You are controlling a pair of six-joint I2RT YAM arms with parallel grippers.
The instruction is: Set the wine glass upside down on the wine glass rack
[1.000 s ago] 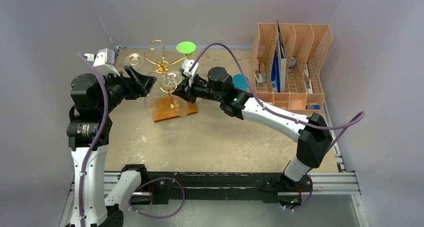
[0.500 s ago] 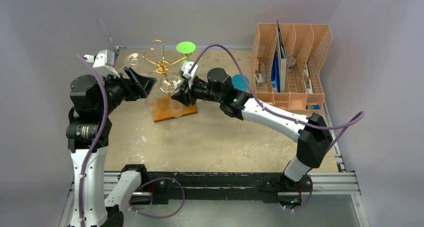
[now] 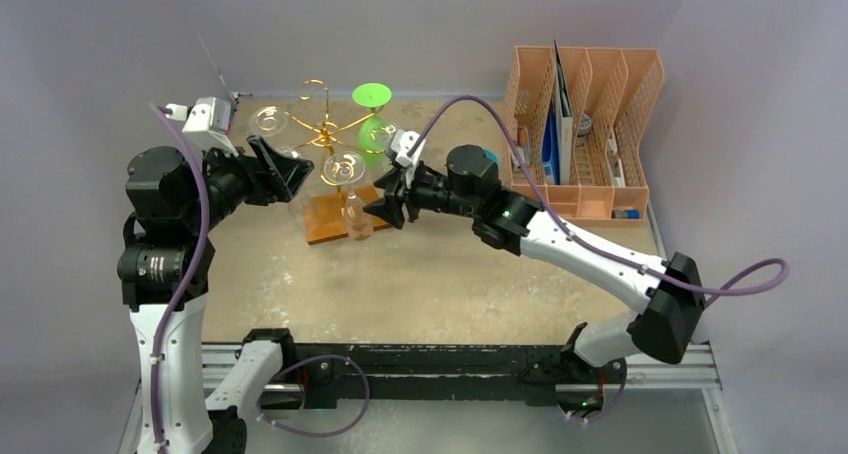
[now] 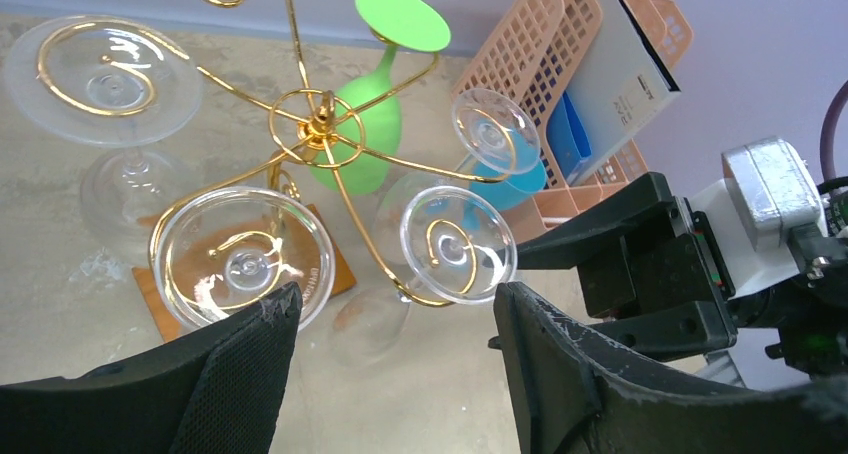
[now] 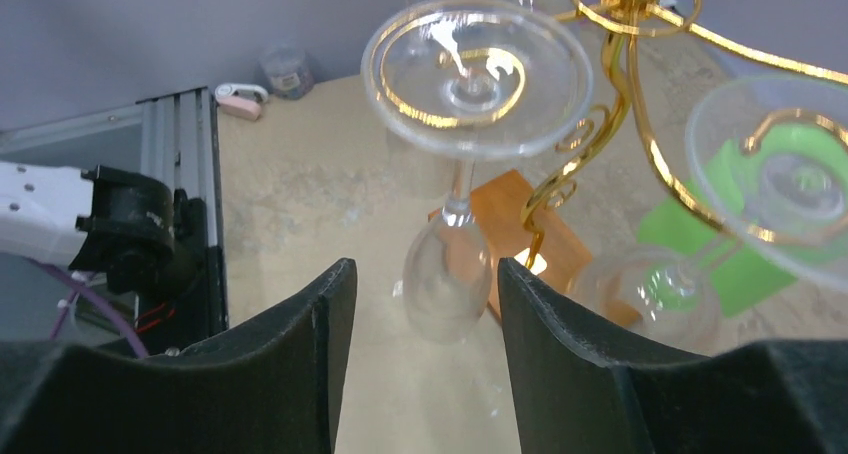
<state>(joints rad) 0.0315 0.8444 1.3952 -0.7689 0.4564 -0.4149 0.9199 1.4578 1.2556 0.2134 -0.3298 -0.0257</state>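
So the wine glass (image 5: 445, 274) hangs upside down, foot caught in a spiral arm of the wine glass rack (image 4: 322, 126), dead centre in the right wrist view. From overhead its clear bowl nearly vanishes against the table (image 3: 450, 274). Right gripper (image 3: 388, 202) sits just right of it, jaws spread, holding nothing. Left gripper (image 3: 283, 171) is spread and empty too, its fingers (image 4: 230, 384) cut off at the frame bottom.

3 plain lilac walls (image 3: 450, 24), beige tabletop (image 3: 430, 284) (scuffed), even light
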